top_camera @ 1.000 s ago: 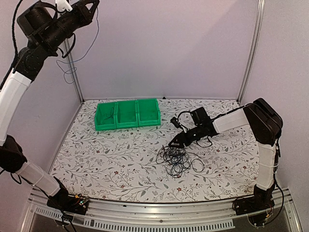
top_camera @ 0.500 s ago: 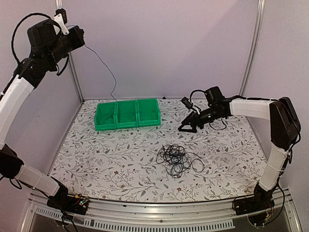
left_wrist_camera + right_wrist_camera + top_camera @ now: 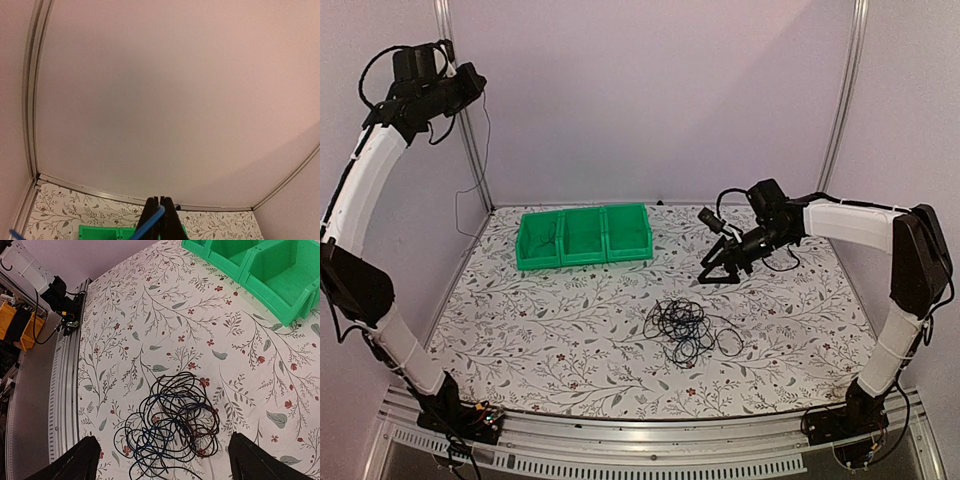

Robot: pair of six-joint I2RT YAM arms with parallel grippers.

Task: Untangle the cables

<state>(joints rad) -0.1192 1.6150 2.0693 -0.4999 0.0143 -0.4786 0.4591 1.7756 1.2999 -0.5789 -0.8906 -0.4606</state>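
Right gripper (image 3: 162, 442) is hovering with its two fingers (image 3: 82, 460) spread wide and nothing between them. It is looking down on the tangle of cables (image 3: 170, 422) from above. In the top view it is reaching in from the right side and tilting down toward the floral table top (image 3: 520, 330). There it is sitting just beyond the tangle and apart from it.

Farther back and high up beside the left corner post (image 3: 470, 170), the left gripper (image 3: 160, 217) is squeezing its fingers together on a blue cable (image 3: 147, 227). That cable is slanting down and to the left, out of the bottom of the wrist view.

The tangle is lying near the middle of the table, toward the near edge. It is spreading out as loose, overlapping loops, mostly black, with blue strands threading through the side nearer the rail. Beyond it, a row of three joined green bins (image 3: 583, 235) is standing toward the back wall, well apart from the loops.

In the right wrist view the bottom edge is cutting off both fingers, and a few loops are running out of frame between them. Single cords cannot be traced through the pile. In the top view the left gripper is showing only as a small dark shape. The thin strand hanging below it along the post is fading out against the wall, so its lower end cannot be made out.
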